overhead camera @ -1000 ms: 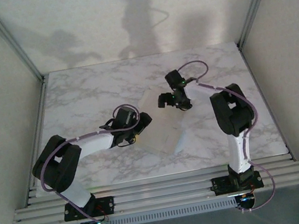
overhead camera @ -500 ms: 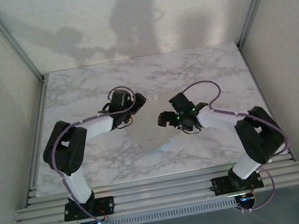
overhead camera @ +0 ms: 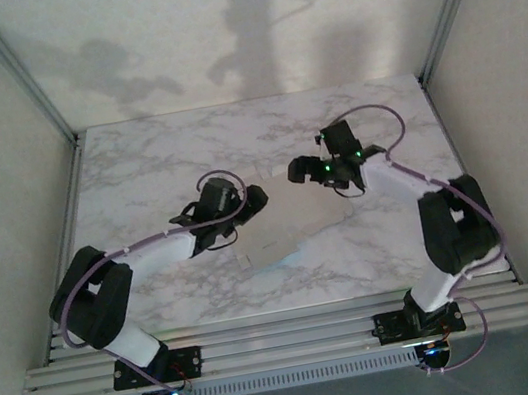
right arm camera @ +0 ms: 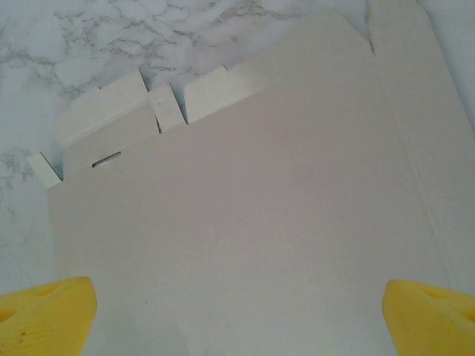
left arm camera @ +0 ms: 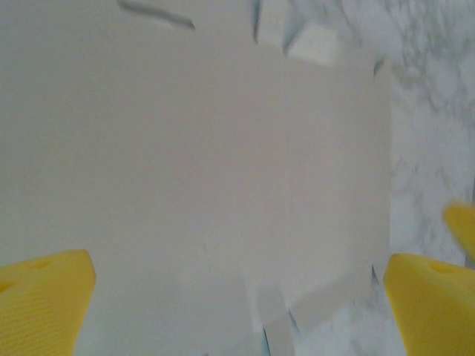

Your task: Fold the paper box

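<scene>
Flat off-white cardboard paper box (overhead camera: 287, 226) is lying white side up on the marble desk (overhead camera: 137, 168), flaps not folded yet. At its left edge sits the left hand (overhead camera: 251, 203), at its far right corner the right hand (overhead camera: 298, 170). Both are spread wide, holding nothing. My guess: each takes flaps on its own side.

I read the paper box (overhead camera: 284, 226) as plain off-white, with faint turquoise at its cut edges. The worktop (overhead camera: 147, 166) is white marble pattern, grey-veined. The left claw (overhead camera: 250, 203) and right claw (overhead camera: 298, 169) carry yellow pads (left arm camera: 44, 300) — arms (overhead camera: 161, 250) white with black joints, cables (overhead camera: 371, 111) purple.
</scene>
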Motion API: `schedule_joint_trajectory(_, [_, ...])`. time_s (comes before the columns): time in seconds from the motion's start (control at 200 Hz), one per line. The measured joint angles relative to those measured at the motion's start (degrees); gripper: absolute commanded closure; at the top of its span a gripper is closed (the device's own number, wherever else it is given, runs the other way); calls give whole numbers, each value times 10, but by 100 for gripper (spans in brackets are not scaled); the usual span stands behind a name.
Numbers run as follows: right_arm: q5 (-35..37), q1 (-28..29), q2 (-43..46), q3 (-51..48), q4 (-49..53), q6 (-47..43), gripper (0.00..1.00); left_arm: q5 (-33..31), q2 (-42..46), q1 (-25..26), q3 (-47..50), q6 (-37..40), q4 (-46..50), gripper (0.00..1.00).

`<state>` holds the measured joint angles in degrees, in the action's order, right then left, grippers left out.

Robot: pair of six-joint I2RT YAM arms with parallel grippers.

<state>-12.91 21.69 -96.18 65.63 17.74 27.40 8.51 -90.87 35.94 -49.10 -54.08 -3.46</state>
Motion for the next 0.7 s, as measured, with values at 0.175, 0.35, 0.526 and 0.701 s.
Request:
schedule_joint_trajectory(0.175, [-29, -18, -84, 87, 36, -38, 1, -20, 6, 43, 0, -44, 30, 1])
schedule_joint_trajectory(0.35, [-31, -20, -132, 132, 75, -57, 1, -35, -5, 64, -3, -69, 49, 0])
schedule_joint_trajectory(0.526, [-30, -20, -158, 157, 84, -58, 1, -51, -14, 82, -5, -77, 69, 0])
schedule_joint_trajectory(0.701, [-22, -20, -176, 158, 82, -51, 1, -51, -15, 77, -4, -71, 68, 0])
